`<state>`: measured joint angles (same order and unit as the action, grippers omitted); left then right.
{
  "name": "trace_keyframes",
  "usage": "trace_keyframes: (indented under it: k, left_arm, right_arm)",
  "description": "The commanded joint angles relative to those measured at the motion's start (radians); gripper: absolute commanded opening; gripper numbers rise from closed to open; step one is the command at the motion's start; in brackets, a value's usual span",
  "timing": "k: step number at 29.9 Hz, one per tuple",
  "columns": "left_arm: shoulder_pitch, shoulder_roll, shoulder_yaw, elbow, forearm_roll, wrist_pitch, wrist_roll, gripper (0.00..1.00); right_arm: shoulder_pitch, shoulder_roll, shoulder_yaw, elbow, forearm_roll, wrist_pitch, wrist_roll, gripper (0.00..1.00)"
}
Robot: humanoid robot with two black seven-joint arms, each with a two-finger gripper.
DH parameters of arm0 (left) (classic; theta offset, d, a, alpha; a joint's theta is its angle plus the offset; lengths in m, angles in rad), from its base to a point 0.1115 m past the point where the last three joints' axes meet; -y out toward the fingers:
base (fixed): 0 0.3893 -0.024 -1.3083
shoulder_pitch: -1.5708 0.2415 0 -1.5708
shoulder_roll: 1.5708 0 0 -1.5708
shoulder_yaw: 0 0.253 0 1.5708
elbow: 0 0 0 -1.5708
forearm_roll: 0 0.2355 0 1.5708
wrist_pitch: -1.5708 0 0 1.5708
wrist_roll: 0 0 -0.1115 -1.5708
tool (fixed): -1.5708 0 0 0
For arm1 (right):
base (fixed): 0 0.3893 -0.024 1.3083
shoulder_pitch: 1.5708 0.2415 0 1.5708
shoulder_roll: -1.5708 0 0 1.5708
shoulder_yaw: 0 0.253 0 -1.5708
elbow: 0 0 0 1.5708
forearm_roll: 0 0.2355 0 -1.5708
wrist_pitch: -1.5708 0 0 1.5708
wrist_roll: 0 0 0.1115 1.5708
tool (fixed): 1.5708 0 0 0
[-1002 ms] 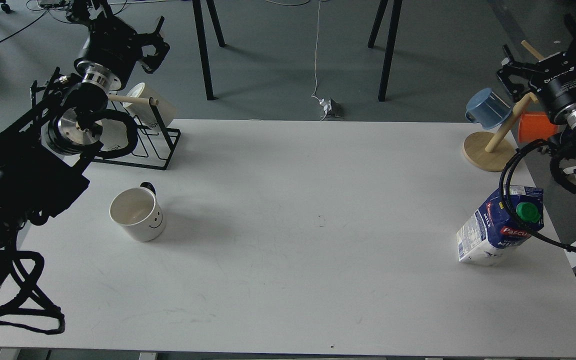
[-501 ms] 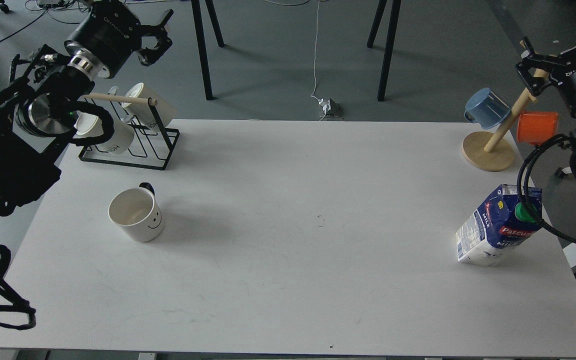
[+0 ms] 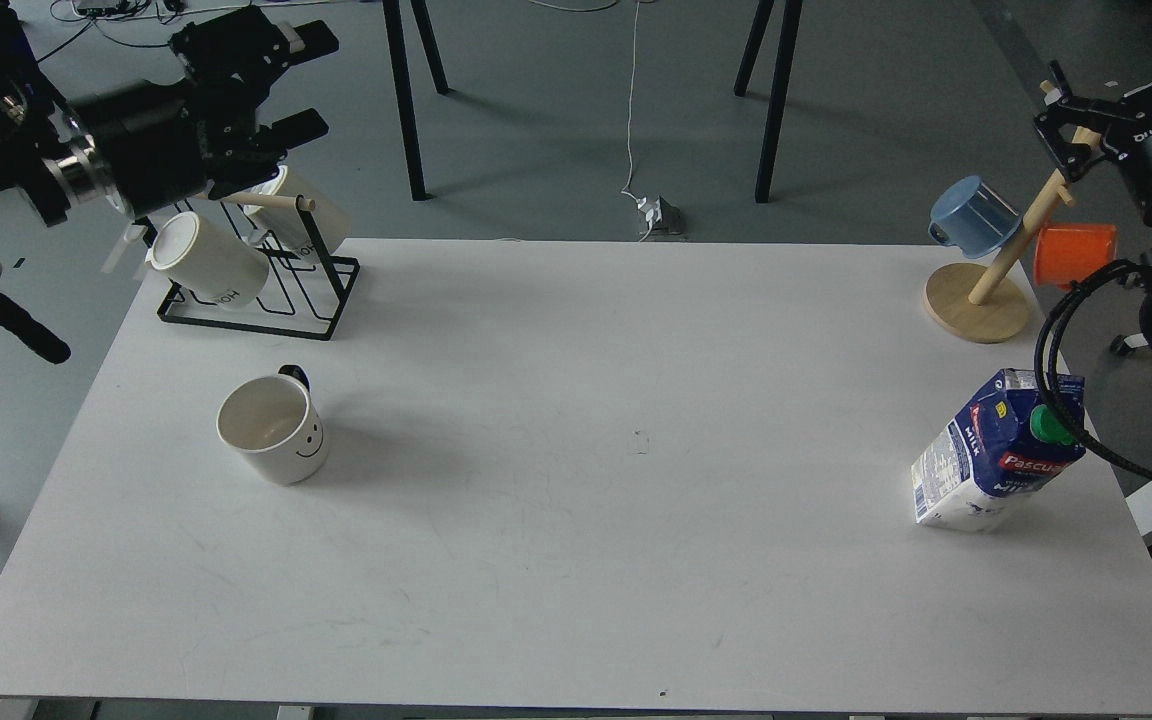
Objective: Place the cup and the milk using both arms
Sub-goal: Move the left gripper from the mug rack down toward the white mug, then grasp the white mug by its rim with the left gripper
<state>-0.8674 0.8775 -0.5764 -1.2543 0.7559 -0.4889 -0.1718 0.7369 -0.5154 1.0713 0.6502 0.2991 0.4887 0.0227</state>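
A white cup with a smiley face (image 3: pixel 271 428) stands upright on the left part of the white table (image 3: pixel 576 560). A blue and white milk carton (image 3: pixel 991 455) with a green cap stands near the table's right edge. My left gripper (image 3: pixel 301 82) is open and empty, beyond the far left corner, above the mug rack and well away from the cup. My right gripper (image 3: pixel 1061 115) looks open and empty at the top of the wooden mug tree, far above the carton. A black cable of my right arm loops in front of the carton's cap.
A black wire rack (image 3: pixel 321 318) with two white mugs lying in it stands at the far left corner. A wooden mug tree (image 3: pixel 976 305) with a blue cup (image 3: pixel 971 212) and an orange cup (image 3: pixel 1074 255) stands at the far right corner.
My left arm has swung out to the left, off the table, and its gripper now points right above the rack. My right arm has barely moved. Cup and carton have not moved.
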Motion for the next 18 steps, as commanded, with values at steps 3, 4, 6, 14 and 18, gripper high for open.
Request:
trace_keyframes:
  k: [3,4,6,14,18]
  left_arm:
    - [0.086,0.142,0.01,-0.14,0.208,0.0,-0.023,0.84]
    - [0.103,0.147,0.012,-0.14,0.27,0.0,-0.034,0.84]
    - [0.129,0.147,0.013,-0.136,0.388,0.0,-0.055,0.84]
    - [0.298,0.155,0.023,-0.18,1.066,0.19,-0.1,0.84]
    - [0.312,0.138,0.049,-0.111,1.166,0.231,-0.1,0.82]
  right_arm:
    - [0.004,-0.041,0.004,0.023,0.0,0.0,0.002,0.99]
    - [0.006,-0.048,0.004,0.026,0.0,0.0,0.002,0.99]
    - [0.012,-0.049,0.004,0.026,0.0,0.0,0.002,0.99]
    - [0.012,-0.049,0.003,0.025,0.0,0.0,0.002,0.99]
    - [0.007,-0.048,0.001,0.026,0.0,0.0,0.002,0.99]
